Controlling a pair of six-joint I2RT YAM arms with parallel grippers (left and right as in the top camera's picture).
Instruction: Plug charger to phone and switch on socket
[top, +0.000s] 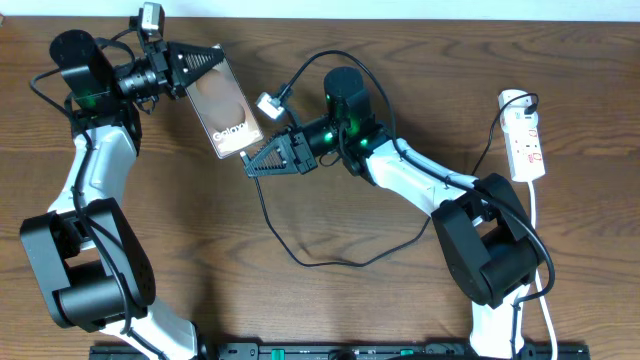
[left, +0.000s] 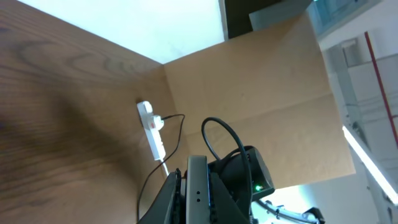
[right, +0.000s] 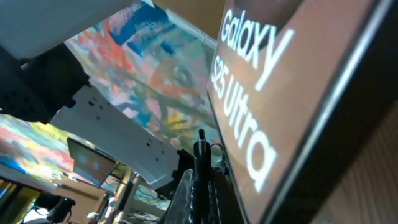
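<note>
My left gripper (top: 214, 57) is shut on the top edge of the phone (top: 226, 104), holding it above the table; its brown face carries white lettering. In the left wrist view the phone (left: 197, 186) shows edge-on between the fingers (left: 174, 193). My right gripper (top: 250, 167) sits just below the phone's lower end, shut on the charger (top: 300, 257), a thin black cable looping across the table. In the right wrist view the plug tip (right: 200, 140) sticks out of the gripper (right: 202, 183) beside the phone (right: 292, 106). Whether it touches the phone I cannot tell. The socket (top: 525, 135) lies far right.
The white power strip (left: 152, 129) also shows in the left wrist view, with a black cable leaving its top end. Its white cord (top: 540, 260) runs down the right side of the wooden table (top: 330, 310). A cardboard wall (left: 261, 87) stands at the table's right end.
</note>
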